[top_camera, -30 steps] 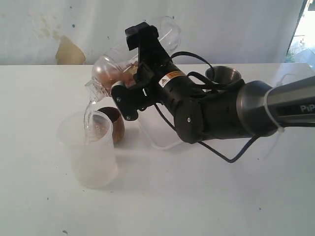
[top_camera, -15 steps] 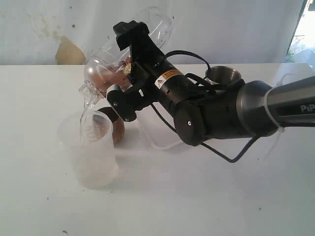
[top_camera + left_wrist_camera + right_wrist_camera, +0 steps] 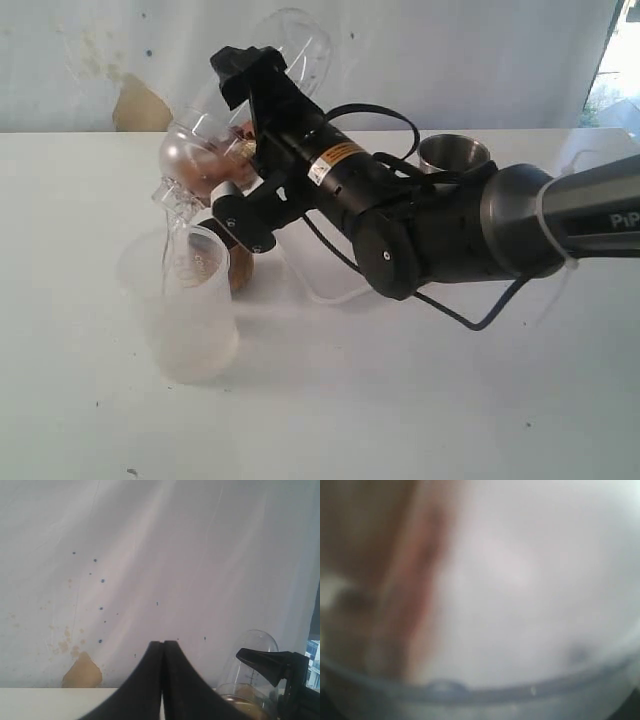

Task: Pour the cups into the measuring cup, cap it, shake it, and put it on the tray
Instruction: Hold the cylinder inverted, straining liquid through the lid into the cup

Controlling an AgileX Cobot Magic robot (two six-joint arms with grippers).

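My right gripper (image 3: 243, 140) is shut on the clear measuring cup (image 3: 195, 150), held tilted above the table with its capped mouth down and left. Brown contents lie at its low end, and a thin stream runs from it into the frosted beaker (image 3: 190, 310). The brown wooden cup (image 3: 238, 268) stands just behind that beaker. Behind the arm at the back right stands the steel tumbler (image 3: 453, 153). The white tray (image 3: 330, 293) lies under the right arm, mostly hidden. The right wrist view is a blur of the cup's wall (image 3: 520, 580). My left gripper (image 3: 163, 643) is shut and empty, facing the wall.
The left wrist view catches the measuring cup (image 3: 252, 652) and a black fingertip (image 3: 265, 662) of the right gripper at its side. The right arm and its cable (image 3: 470, 320) span the table's middle. A white stained wall backs the table.
The right gripper has tipped the measuring cup further over and shifted it a little left and up. The stream into the frosted beaker continues.
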